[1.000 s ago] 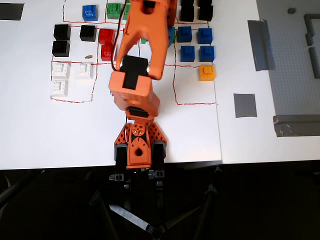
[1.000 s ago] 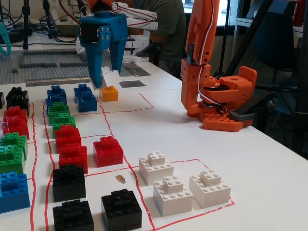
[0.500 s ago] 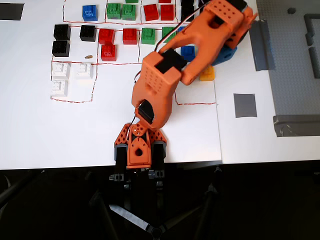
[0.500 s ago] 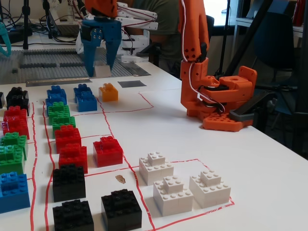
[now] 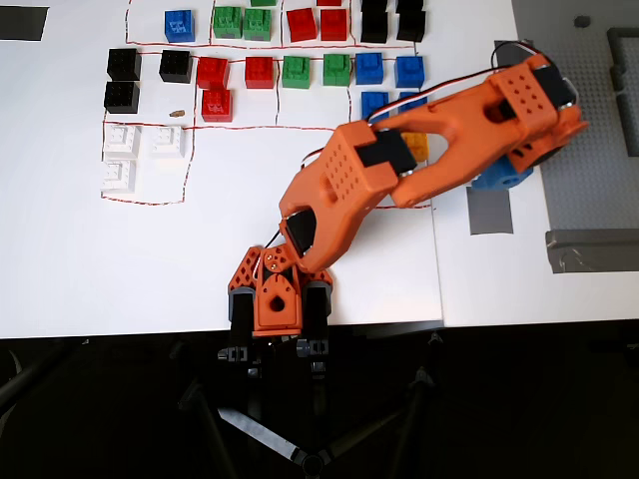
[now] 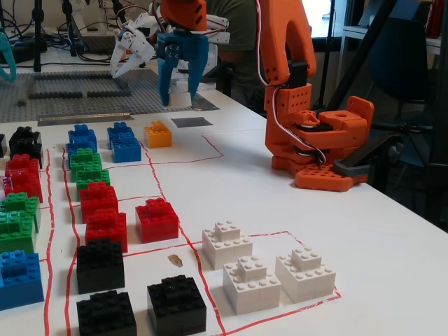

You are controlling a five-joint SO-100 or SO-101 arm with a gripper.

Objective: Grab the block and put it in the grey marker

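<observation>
Over the grey marker (image 5: pixel 489 211), the orange arm (image 5: pixel 399 175) stretches from its base (image 5: pixel 275 299) at the near edge of the white table (image 5: pixel 80 259), and its blue gripper (image 6: pixel 179 98) hangs above that patch of tape. From the fixed view the blue jaws point down and stand clamped on a small white block (image 6: pixel 183 96), which sits between their tips, off the table, with the grey marker (image 6: pixel 191 122) lying nearer the camera and lower. Overhead, the block itself is hidden under the arm's wrist, and only part of the marker shows past the blue gripper body. Left of the marker in the overhead view, an orange-yellow brick (image 5: pixel 413 146) peeks out beside the arm, inside the red-lined field. Farther left of the marker, three more white bricks (image 5: pixel 135 155) rest in their own red outline, well apart from the gripper, with black bricks (image 5: pixel 148 75) above them.
</observation>
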